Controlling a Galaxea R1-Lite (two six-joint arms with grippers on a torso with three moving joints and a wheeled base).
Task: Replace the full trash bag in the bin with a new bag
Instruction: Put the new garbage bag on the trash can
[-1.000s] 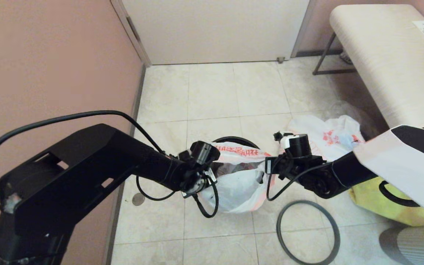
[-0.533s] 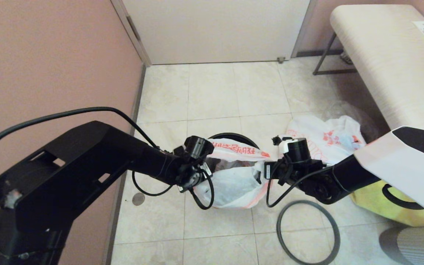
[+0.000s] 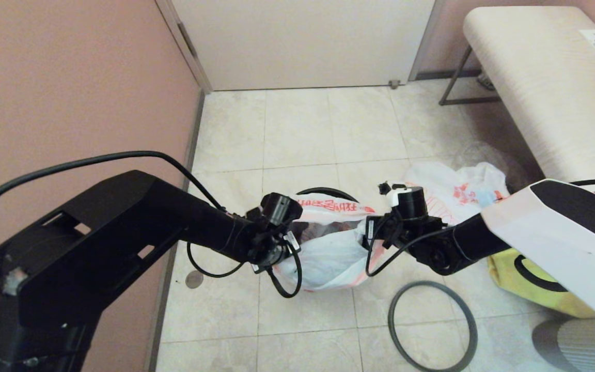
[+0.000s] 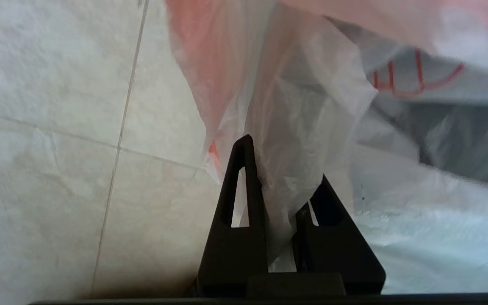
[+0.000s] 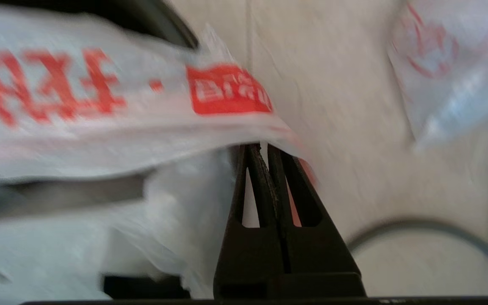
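A: The left tool (image 4: 284,169) and right tool (image 5: 265,148) are clenched on opposite edges of the new bag (image 3: 328,248), which is spread over the bin (image 3: 323,192)

B: Thin, slippery film is judged likely to slip; its rim is best gripped

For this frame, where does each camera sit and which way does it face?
Head view: high on the robot, looking down at the floor, both arms and the white bag over the bin.
Left wrist view: behind the left gripper, pinching bag film.
Right wrist view: behind the right gripper, shut on the bag edge.
All share the bag.
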